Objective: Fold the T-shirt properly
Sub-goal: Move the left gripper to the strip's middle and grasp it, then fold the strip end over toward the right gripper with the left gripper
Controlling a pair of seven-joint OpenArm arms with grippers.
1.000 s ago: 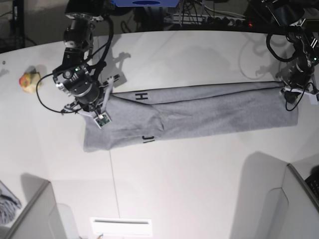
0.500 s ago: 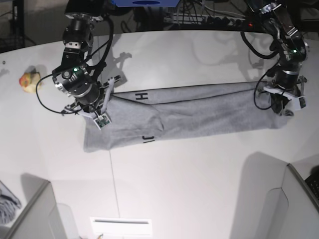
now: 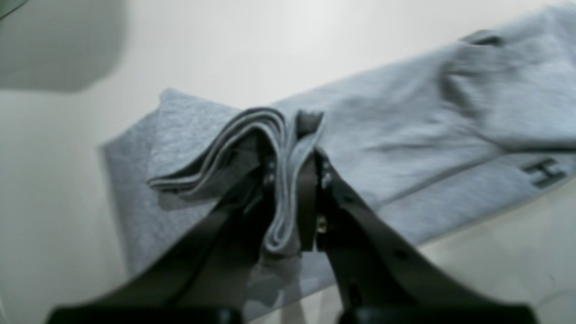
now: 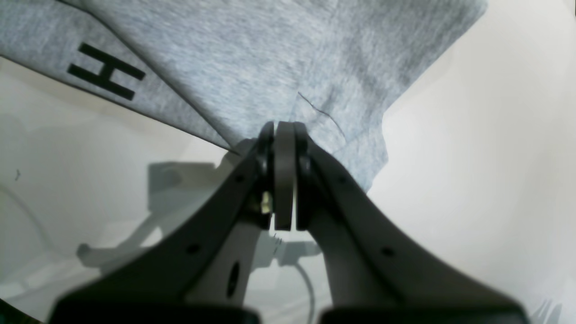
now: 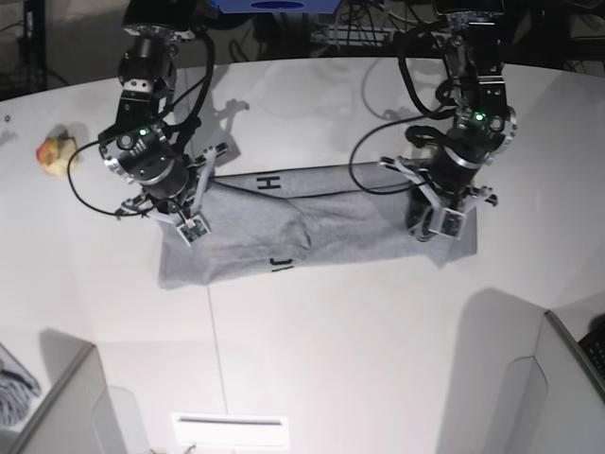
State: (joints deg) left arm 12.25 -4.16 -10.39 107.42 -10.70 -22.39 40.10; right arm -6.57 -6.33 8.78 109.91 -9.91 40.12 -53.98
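The heather-grey T-shirt [image 5: 331, 213] lies as a long band across the table, with a black H [image 5: 271, 183] on its far edge. My left gripper [image 5: 430, 227] hangs over the band's right end, shut on several stacked layers of the T-shirt [image 3: 405, 148]. These layers stick up between its fingers [image 3: 310, 180] in the left wrist view. My right gripper [image 5: 194, 227] stands at the shirt's left end. It [image 4: 283, 128] is shut, with its tips well above the T-shirt [image 4: 270, 54] near an edge. No cloth shows between its fingers.
A small yellow-and-red toy [image 5: 55, 154] lies at the table's far left. A striped cloth scrap [image 5: 14, 383] sits at the lower left, behind a grey partition. Another partition [image 5: 567, 378] stands at the lower right. A white card [image 5: 230, 430] lies at the front edge.
My left gripper has carried the shirt's right end leftwards, from the table's far right to right of centre, so the band is shorter. The right arm has not moved.
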